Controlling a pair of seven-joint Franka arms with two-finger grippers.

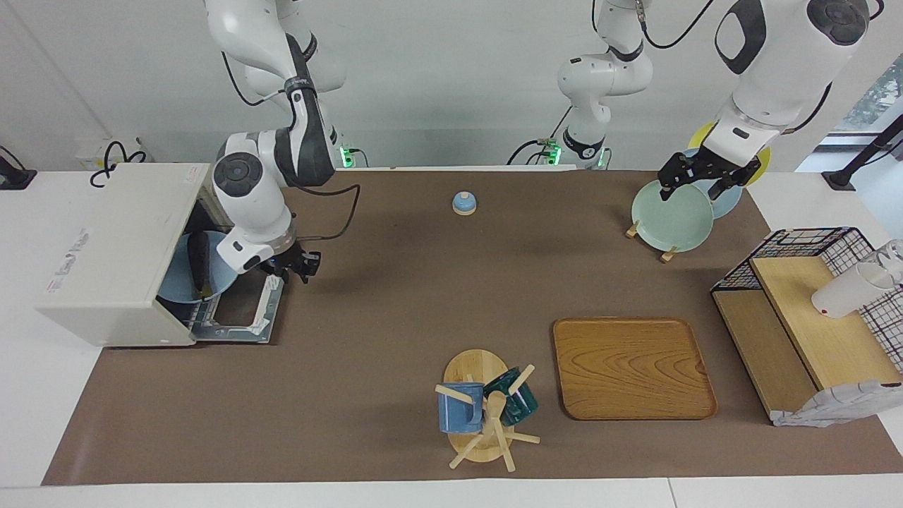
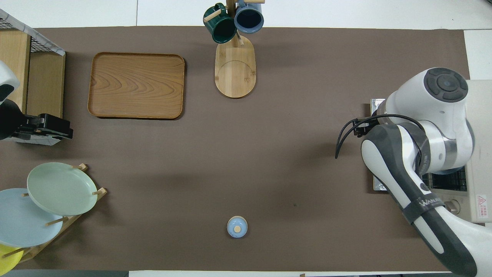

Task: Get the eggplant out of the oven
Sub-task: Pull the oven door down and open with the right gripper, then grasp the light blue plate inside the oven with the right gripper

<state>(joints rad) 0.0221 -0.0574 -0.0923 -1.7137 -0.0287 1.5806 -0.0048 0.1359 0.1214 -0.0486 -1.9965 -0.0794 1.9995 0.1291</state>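
Nearest the robots: a small round blue lidded dish (image 1: 463, 203) with a pale knob, alone on the brown matte surface (image 1: 395, 282). Toward the left arm's end, a wooden rack (image 1: 649, 243) holds smooth glazed plates on edge: pale green (image 1: 671, 216), light blue, yellow.

Left pincer (image 1: 695, 182): black, hanging over the green plate's upper rim. Its fingers stand apart; nothing between them.

Right arm's end: boxy cream-white oven (image 1: 113, 250), door (image 1: 236, 321) folded down flat onto the surface, metal frame showing. Inside the mouth, a round blue plate (image 1: 176, 286) carries the eggplant (image 1: 198, 264), a long, slender, dark glossy shape lying along the plate. Eggplant remains in the oven.

Right pincer (image 1: 296, 267): over the outer edge of the lowered door, just outside the oven mouth. Whether its fingers are apart or together cannot be told; overhead, the arm's own white joints cover it.

Farther out: flat rectangular wooden tray (image 1: 633, 367) with rounded corners and strong grain. Beside it, an oval wooden base with a peg mug tree (image 1: 487, 423), bearing a blue mug (image 1: 458, 409) and a dark green mug (image 1: 513, 401).

At the left arm's end, a black wire basket (image 1: 811, 243) over a wooden shelf (image 1: 804, 331).
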